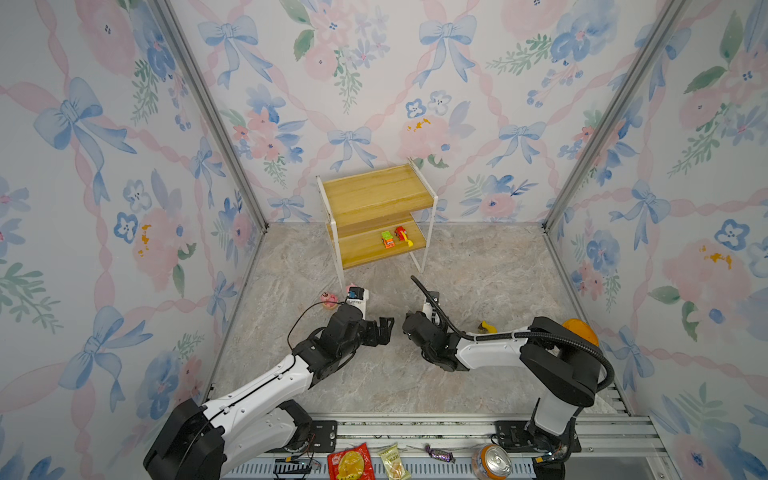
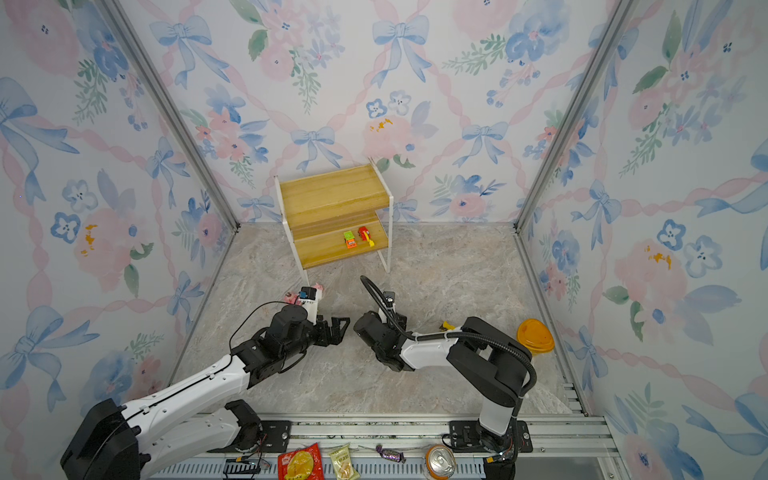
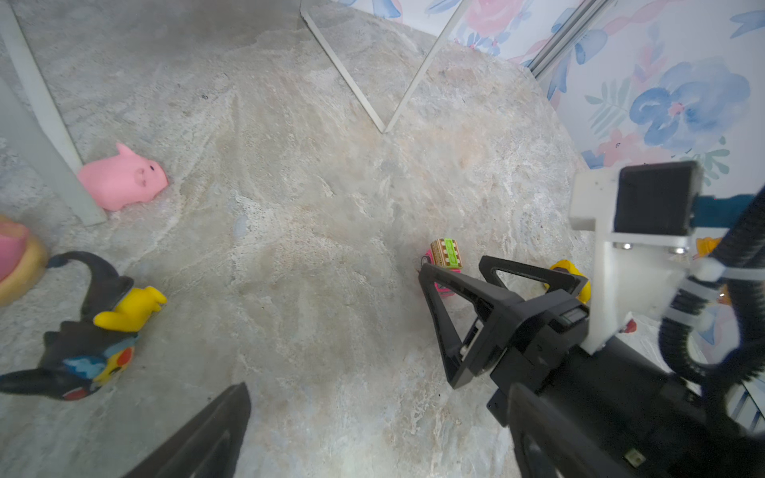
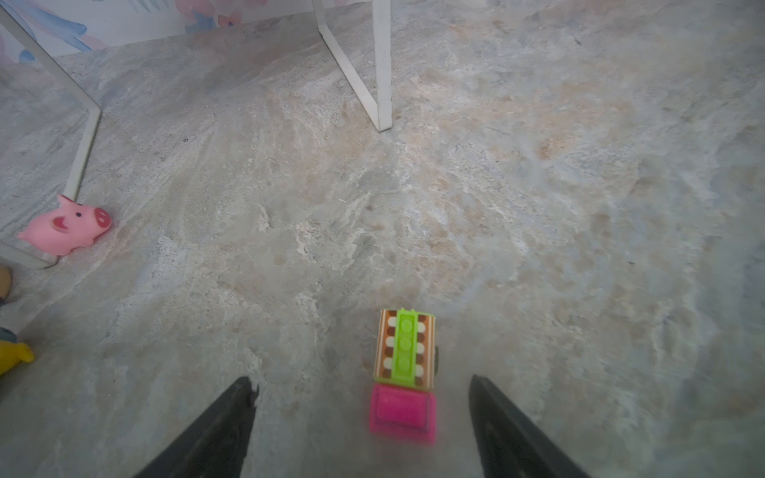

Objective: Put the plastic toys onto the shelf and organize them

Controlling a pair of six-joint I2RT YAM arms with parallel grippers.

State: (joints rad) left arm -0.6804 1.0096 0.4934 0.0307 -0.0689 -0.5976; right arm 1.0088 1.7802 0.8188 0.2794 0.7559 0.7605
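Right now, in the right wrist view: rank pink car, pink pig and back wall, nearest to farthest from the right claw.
From the right claw:
1. pink car: on the floor between the open fingertips.
2. pink pig: well off to one side, by a shelf leg.
3. back wall: beyond the shelf frame.

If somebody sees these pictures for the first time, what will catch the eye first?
Probably the yellowish two-tier shelf near the back wall, with a green-orange car and a red car side by side on its lower board. Next, in the right wrist view, the right gripper, whose open jaws frame a pink car that stands on the marble-patterned floor.
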